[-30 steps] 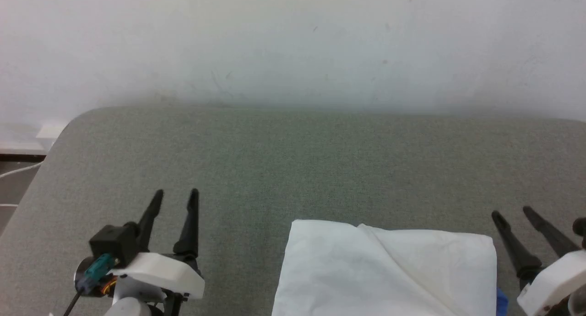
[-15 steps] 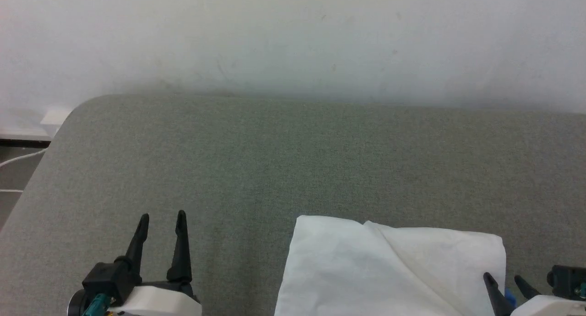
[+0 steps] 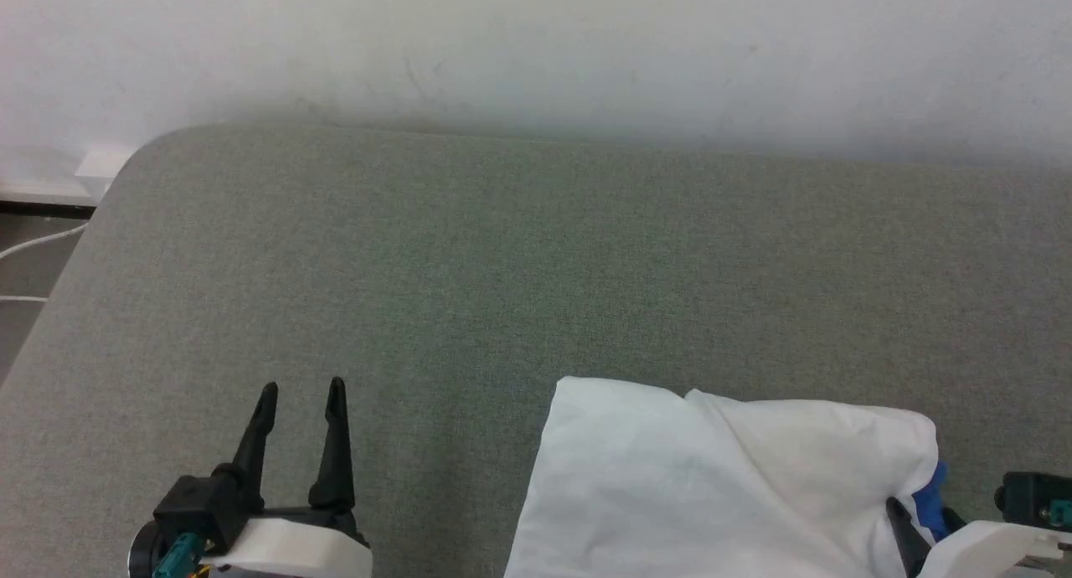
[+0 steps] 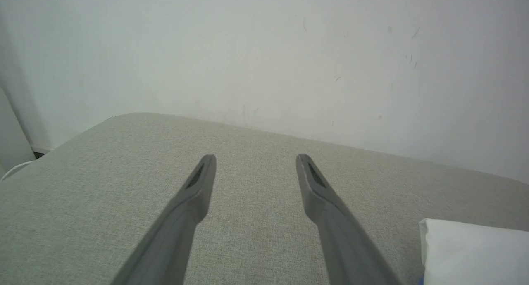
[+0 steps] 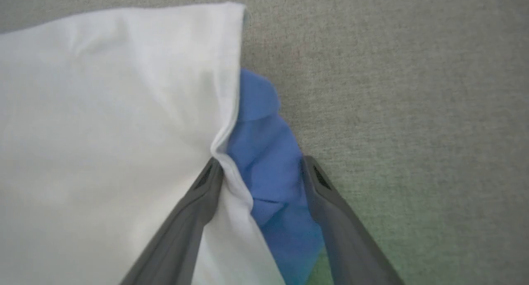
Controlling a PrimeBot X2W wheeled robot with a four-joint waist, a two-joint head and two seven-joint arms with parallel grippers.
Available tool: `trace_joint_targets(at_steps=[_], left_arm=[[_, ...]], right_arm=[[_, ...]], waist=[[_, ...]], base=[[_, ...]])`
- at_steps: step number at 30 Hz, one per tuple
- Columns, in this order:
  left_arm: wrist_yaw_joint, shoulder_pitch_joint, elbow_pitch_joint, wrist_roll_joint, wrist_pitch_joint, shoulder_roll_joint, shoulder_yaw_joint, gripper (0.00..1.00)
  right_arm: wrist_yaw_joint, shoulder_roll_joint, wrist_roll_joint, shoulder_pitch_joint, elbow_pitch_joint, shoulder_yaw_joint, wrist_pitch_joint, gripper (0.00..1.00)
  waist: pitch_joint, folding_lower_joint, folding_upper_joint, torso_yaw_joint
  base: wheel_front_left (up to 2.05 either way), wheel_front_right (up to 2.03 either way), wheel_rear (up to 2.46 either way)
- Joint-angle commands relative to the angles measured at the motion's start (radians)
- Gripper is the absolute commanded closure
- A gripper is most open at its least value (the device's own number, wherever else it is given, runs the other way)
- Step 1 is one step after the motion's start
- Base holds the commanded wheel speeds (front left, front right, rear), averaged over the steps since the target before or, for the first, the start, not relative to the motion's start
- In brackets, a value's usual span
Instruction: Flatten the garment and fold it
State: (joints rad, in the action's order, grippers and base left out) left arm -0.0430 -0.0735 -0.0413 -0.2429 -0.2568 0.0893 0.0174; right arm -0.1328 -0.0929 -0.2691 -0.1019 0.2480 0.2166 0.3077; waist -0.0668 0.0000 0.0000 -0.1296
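**A:** Starting nearest: how many grippers, and how do they stand?

**B:** Two. The left gripper (image 3: pixel 302 385) is at the near left over the table (image 3: pixel 502 268). Its two dark fingers are spread wide with nothing between them, and they point toward the far wall (image 3: pixel 536 42). It does not touch the cloth surface. The right gripper (image 5: pixel 261 161) is at the near right, and its two fingers are also spread wide.

**A:** Is the right one holding anything?

**B:** It is not pinching anything. Its fingers straddle the right edge of the garment (image 3: pixel 712 477). In the right wrist view a white fold edge runs down the gap between the fingers. Blue fabric (image 5: pixel 264 153) bunches against the inner face of one finger.

**A:** How many garments are there, and where?

**B:** There is one. It is a folded white block at the near right of the table, with its near part cut off by the bottom of the head view. It has one blue patch, which peeks out at its right side beside the right gripper. A diagonal crease crosses the white top layer. The left gripper is well apart from it, to the left.

**A:** And farther out?

**B:** There is one table, covered in grey-green fabric, with a rounded far-left corner. Off its left edge runs a thin white cable (image 3: pixel 42 241). One pale, lightly scuffed wall stands behind the table's far edge.
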Motion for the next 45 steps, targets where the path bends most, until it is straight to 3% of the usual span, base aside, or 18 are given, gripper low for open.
trace_joint_targets(at_steps=[1,4,5,6,13,20,26,30,39,45], left_arm=[[-0.009,0.022,-0.001,0.011,-0.005,-0.010,-0.013,0.00],[-0.022,0.034,-0.008,0.023,-0.005,-0.018,-0.022,0.00],[-0.026,0.037,-0.011,0.026,-0.005,-0.021,-0.025,0.00],[-0.029,0.040,-0.014,0.029,-0.005,-0.023,-0.028,0.00],[-0.044,0.048,-0.036,0.041,-0.005,-0.032,-0.041,0.00],[-0.056,0.034,-0.050,0.048,-0.005,-0.036,-0.050,0.00],[-0.064,0.019,-0.063,0.049,-0.005,-0.038,-0.045,0.00],[-0.067,0.005,-0.068,0.046,-0.005,-0.038,-0.046,0.00],[-0.070,-0.017,-0.073,0.026,-0.005,-0.039,-0.046,0.00],[-0.065,-0.013,-0.070,0.008,-0.005,-0.039,-0.035,0.00]], right_arm=[[0.002,0.011,0.008,0.009,0.044,-0.010,0.019,0.00],[0.002,0.019,-0.021,0.015,0.082,-0.055,0.043,0.00],[0.002,0.022,-0.039,0.015,0.090,-0.071,0.049,0.41],[0.002,0.024,-0.054,0.015,0.095,-0.085,0.049,1.00],[0.002,0.012,-0.097,0.016,0.083,-0.102,0.001,1.00],[0.002,-0.052,-0.077,0.037,0.063,0.039,-0.070,1.00],[0.002,-0.115,-0.038,0.026,0.050,0.122,-0.055,1.00],[0.002,-0.119,-0.058,-0.009,-0.038,0.081,-0.006,1.00],[0.002,-0.111,-0.153,-0.109,-0.373,-0.057,0.195,1.00],[0.002,-0.059,-0.220,-0.104,-0.512,-0.153,0.298,1.00]], waist=[[-0.031,0.0000,0.0000,-0.005],[-0.047,0.0000,0.0000,-0.007],[-0.050,0.0000,0.0000,-0.007],[-0.053,0.0000,0.0000,-0.006],[-0.040,0.0000,0.0000,0.009],[0.003,0.0000,0.0000,0.028],[0.036,0.0000,0.0000,0.031],[0.059,0.0000,0.0000,0.033],[0.090,0.0000,0.0000,0.028],[0.085,0.0000,0.0000,0.006]], base=[[0.00,0.00,0.00],[0.00,0.00,0.00],[0.00,0.00,0.00],[0.00,0.00,0.00],[0.00,0.00,0.00],[0.00,0.00,0.00],[0.00,0.00,0.00],[0.00,0.00,0.00],[0.00,0.00,0.00],[0.00,0.00,0.00]])
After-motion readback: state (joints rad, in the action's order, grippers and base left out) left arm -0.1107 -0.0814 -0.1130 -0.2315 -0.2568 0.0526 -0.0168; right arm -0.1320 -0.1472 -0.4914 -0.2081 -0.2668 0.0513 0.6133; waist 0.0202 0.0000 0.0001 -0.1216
